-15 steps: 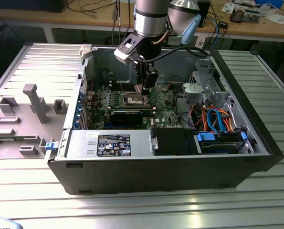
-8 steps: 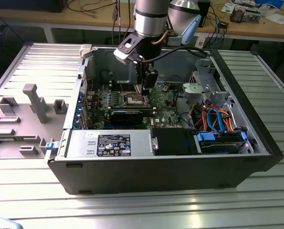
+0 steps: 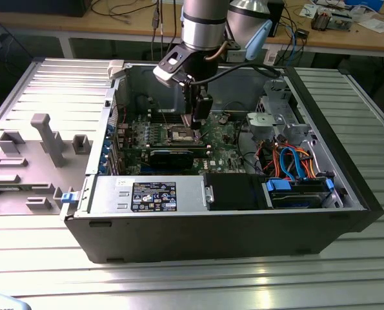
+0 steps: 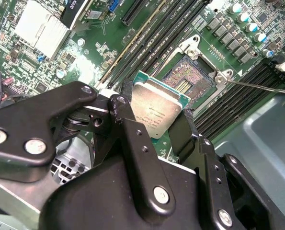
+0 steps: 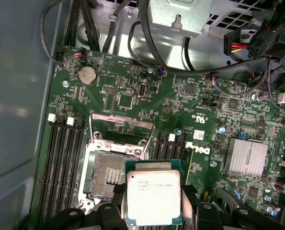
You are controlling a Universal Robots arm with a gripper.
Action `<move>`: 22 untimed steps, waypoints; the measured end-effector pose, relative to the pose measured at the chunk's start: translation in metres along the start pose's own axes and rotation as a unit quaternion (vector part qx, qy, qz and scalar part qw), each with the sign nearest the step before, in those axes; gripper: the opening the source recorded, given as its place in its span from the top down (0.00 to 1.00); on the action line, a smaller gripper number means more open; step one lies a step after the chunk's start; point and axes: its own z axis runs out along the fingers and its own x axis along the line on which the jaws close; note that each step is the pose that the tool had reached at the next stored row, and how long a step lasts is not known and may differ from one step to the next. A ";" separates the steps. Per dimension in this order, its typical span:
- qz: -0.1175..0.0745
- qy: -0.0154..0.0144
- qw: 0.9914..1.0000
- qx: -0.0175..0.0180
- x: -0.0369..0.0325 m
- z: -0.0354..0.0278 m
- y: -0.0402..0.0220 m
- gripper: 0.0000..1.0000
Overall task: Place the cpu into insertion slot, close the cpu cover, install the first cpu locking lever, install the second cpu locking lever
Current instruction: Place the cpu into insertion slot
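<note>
Gripper [image 3: 195,120] is down inside the open computer case [image 3: 217,226], with its jaws clamped on two opposite edges of the cpu [image 4: 156,108] [image 5: 154,196]. The chip's grey metal top faces both wrist cameras. The cpu sits between the fingertips and is not seated. The insertion slot [image 5: 108,175] [image 4: 190,76] lies just past the jaw tips, with its contact field bare and one corner overlapped by the chip in the first wrist view. The cpu cover [image 5: 122,118] is swung up on the side of the slot away from the jaws. A thin wire lever [image 4: 257,86] stands free beside the socket rim. Memory slots [image 5: 65,153] flank the socket on the green motherboard [image 5: 132,91], and a finned heatsink [image 5: 247,155] is off to one side of the jaws. The case rests on a ribbed aluminium table [image 3: 179,278]. A grey moulded fixture tray [image 3: 30,161] sits at the exterior view's left. Behind the arm is a wooden workbench [image 3: 346,35] with loose cables and small parts.
</note>
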 end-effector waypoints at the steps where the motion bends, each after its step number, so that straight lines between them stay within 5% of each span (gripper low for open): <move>1: 0.001 0.000 1.000 0.000 0.0000 0.0000 0.0000 0.45; 22: 0.027 -0.001 1.000 0.003 0.0001 0.0013 0.0000 0.45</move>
